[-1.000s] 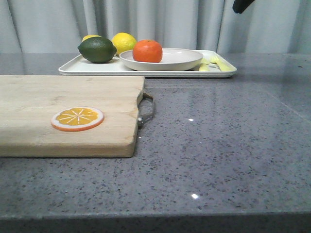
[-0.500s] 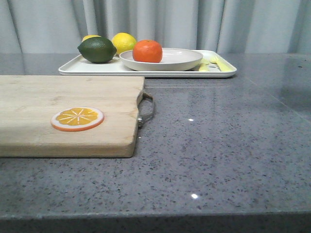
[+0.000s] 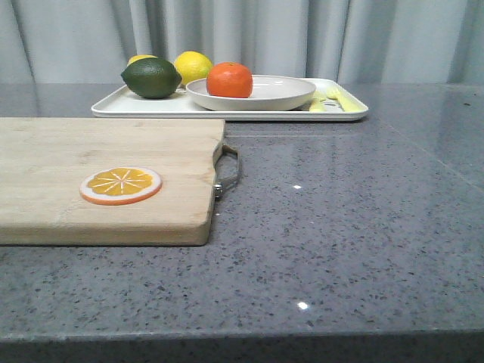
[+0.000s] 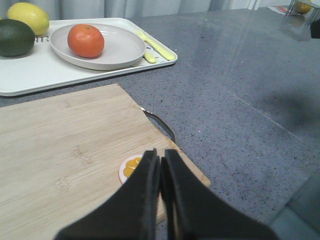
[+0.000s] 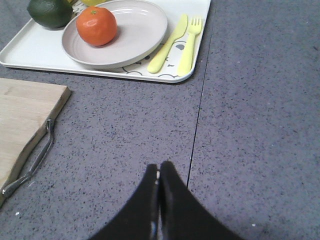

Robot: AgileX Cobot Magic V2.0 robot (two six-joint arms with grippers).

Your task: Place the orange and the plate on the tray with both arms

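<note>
The orange (image 3: 230,79) rests in the off-white plate (image 3: 280,94), and the plate stands on the white tray (image 3: 151,106) at the back of the table. Both wrist views show them too: orange (image 4: 86,40), plate (image 4: 122,47), tray (image 4: 30,75), and orange (image 5: 96,25), plate (image 5: 140,30), tray (image 5: 30,47). My left gripper (image 4: 161,156) is shut and empty, above the wooden board's near corner, far from the tray. Shut and empty as well, my right gripper (image 5: 159,167) hangs over bare grey counter short of the tray. Neither gripper shows in the front view.
A dark green lime (image 3: 151,77) and a yellow lemon (image 3: 193,66) lie at the tray's left end, yellow cutlery (image 5: 180,42) at its right end. A wooden cutting board (image 3: 91,151) with a metal handle (image 3: 228,170) holds an orange slice (image 3: 120,185) at front left.
A dark arm part at the front view's top right earlier has left the picture. Nothing on the table has moved.
</note>
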